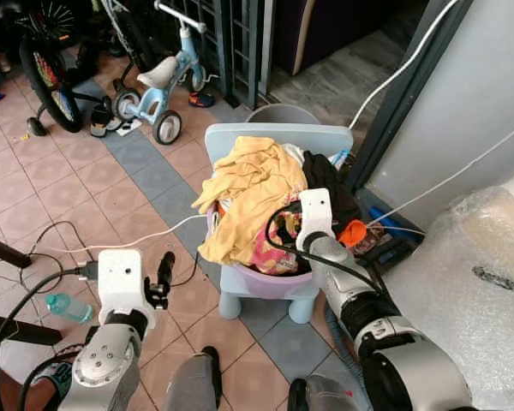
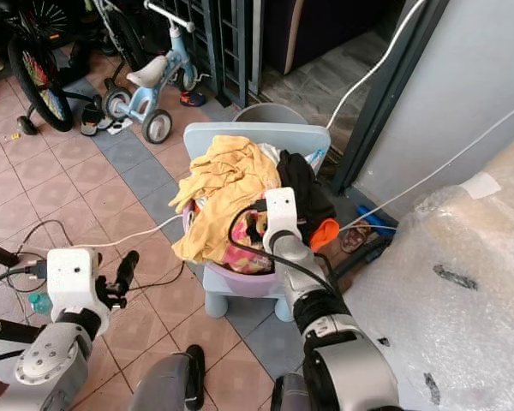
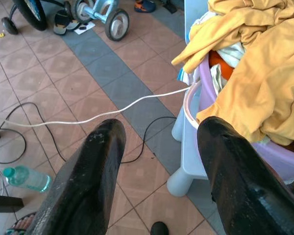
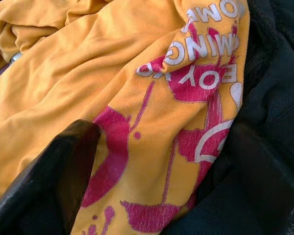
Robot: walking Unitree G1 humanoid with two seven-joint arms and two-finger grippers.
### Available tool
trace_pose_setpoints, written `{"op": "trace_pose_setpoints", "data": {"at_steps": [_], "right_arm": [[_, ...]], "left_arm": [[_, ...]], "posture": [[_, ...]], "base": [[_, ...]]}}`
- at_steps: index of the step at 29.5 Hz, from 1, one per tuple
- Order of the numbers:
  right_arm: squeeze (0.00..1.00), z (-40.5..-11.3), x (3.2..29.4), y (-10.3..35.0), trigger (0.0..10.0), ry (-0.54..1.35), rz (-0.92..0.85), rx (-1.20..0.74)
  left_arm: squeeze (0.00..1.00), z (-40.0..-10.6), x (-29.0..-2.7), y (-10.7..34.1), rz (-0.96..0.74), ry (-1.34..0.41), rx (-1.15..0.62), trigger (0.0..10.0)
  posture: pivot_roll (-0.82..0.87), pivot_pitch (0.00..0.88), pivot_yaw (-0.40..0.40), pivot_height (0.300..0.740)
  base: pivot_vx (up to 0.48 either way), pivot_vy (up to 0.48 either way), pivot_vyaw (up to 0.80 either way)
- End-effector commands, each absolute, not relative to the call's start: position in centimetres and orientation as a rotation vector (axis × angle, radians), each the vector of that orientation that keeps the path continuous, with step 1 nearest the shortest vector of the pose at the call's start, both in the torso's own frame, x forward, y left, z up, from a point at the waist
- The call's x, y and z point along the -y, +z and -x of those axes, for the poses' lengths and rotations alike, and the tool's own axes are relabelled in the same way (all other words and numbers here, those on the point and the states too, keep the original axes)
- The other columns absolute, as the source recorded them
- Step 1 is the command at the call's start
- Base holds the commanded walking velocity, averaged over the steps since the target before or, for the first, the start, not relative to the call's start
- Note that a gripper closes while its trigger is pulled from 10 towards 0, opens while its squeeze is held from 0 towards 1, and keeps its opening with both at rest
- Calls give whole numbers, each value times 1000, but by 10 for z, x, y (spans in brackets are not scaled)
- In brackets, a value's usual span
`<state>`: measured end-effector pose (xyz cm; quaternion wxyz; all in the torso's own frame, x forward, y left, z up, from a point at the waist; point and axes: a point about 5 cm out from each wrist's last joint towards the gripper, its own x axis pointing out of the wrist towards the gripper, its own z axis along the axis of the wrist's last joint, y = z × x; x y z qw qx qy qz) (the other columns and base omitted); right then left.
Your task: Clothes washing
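Right tool (image 4: pixel 161 161): our right arm reaches forward into the laundry heap; the fingers stand spread, one on each side of the printed fold, pinching nothing yet, placed so as to close on cloth.
Yellow garment (image 1: pixel 248 193): directly under and between the right tool's fingers, draped over the basin's near rim; its pink print with white letters lies right at the fingertips, which we judge the likeliest grip spot.
Black garment (image 1: pixel 325 175): just beyond the right tool's outer finger, touching the yellow one.
Purple basin (image 1: pixel 270 281): below the right tool, raised on a small light-blue chair (image 1: pixel 278 137), so the clothes sit within reach.
Left tool (image 1: pixel 161 278): spread and holding nothing, kept off to the basin's side above the tiled floor (image 1: pixel 146 171).
White cable (image 3: pixel 112 111): on the floor ahead of the left tool, running to the chair.
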<state>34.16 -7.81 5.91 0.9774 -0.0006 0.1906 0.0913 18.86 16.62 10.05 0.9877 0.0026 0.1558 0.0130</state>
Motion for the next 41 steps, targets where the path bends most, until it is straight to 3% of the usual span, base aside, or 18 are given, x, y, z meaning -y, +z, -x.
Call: {"op": "trace_pose_setpoints", "data": {"at_steps": [1, 13, 29, 41], "right_arm": [[0, -336, 69, 52, 0, 215, -12, -414], [0, -340, 72, 54, 0, 186, -6, -388], [0, -361, 97, 95, 0, 68, -37, -118], [0, -360, 91, 118, 0, 248, -49, 39]], "left_arm": [[0, -182, -165, 103, -7, 19, -329, 10000], [0, -179, -157, 104, 22, 28, -351, 10000], [0, -195, -150, 101, 43, 34, -343, 10000], [0, -210, -143, 96, 45, 8, -336, 10000]], "posture": [[222, 306, 6, 740], [200, 334, -27, 740], [152, 291, -45, 740], [114, 245, -52, 740]], "base": [[0, 0, 0], [0, 0, 0], [0, 0, 0], [0, 0, 0]]}}
